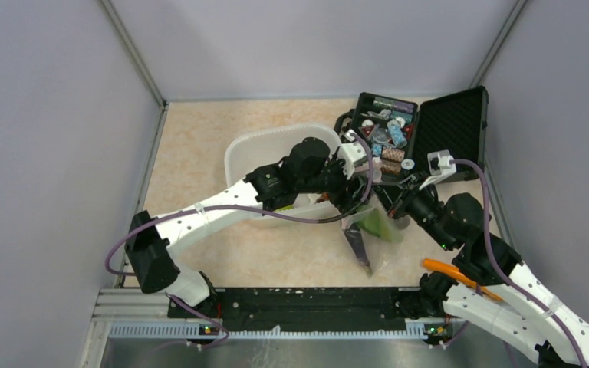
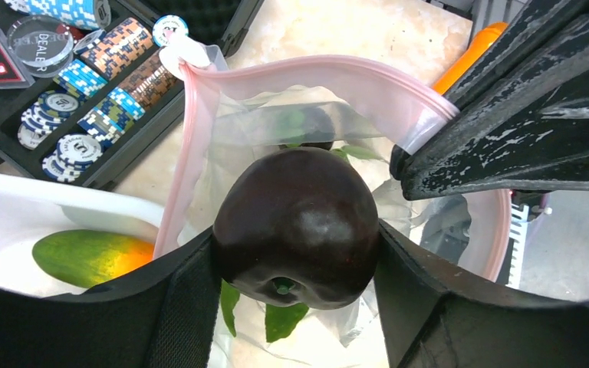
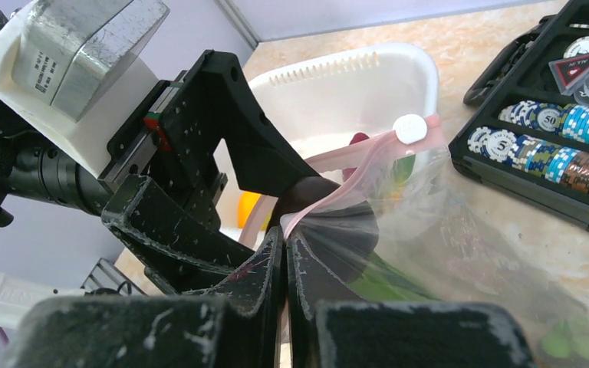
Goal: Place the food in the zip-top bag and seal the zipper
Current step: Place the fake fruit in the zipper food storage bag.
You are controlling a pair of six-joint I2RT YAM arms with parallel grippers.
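Observation:
My left gripper (image 2: 295,257) is opening around a dark purple eggplant (image 2: 295,218), stem end toward the camera, right over the open mouth of the zip-top bag (image 2: 238,130). The pinkish zipper (image 2: 307,65) arcs wide open around the eggplant. A green leafy piece (image 2: 285,318) lies inside the bag. My right gripper (image 3: 285,239) is shut on the bag's mouth edge and holds the pink zipper strip (image 3: 353,180) up. In the top view both grippers meet above the bag (image 1: 376,226) at the table's middle right.
A white tub (image 1: 253,149) stands just left of the bag and holds a green and orange fruit (image 2: 92,257). An open black case (image 1: 445,119) of poker chips (image 2: 84,84) sits behind the bag. An orange elongated object (image 1: 452,274) lies near the right arm's base.

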